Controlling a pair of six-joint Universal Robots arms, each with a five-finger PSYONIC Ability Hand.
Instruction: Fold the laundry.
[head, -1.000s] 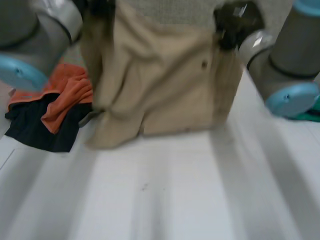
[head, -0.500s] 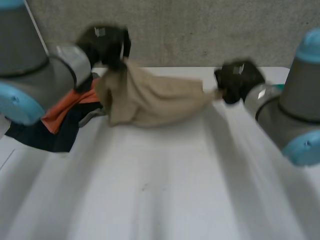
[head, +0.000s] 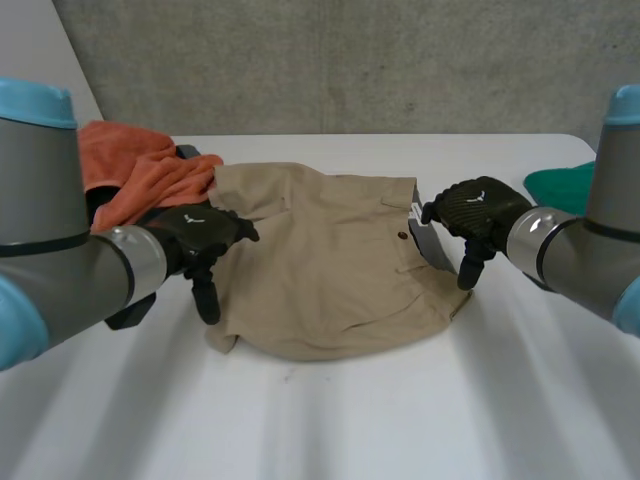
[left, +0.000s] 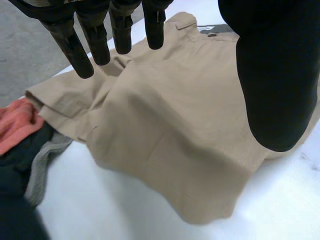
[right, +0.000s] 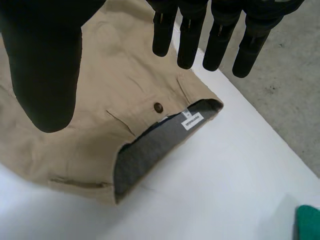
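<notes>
Got the tan shorts (head: 330, 260) spread out mid-counter (head: 400, 400), my left hand (head: 195, 238) and right hand (head: 478, 212) hovering over opposite sides, both relaxed and gripping nothing, so I'd say no fold yet, orange pile (head: 135, 170) waiting.

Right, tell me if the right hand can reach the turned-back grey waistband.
Probably yes. The right hand hovers open above the grey waistband at the edge of the shorts; nothing lies over it, and bare table beside it leaves room.

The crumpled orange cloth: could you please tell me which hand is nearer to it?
Left. The left hand sits just beside the crumpled orange cloth; the right hand is across the beige shorts from it.
</notes>
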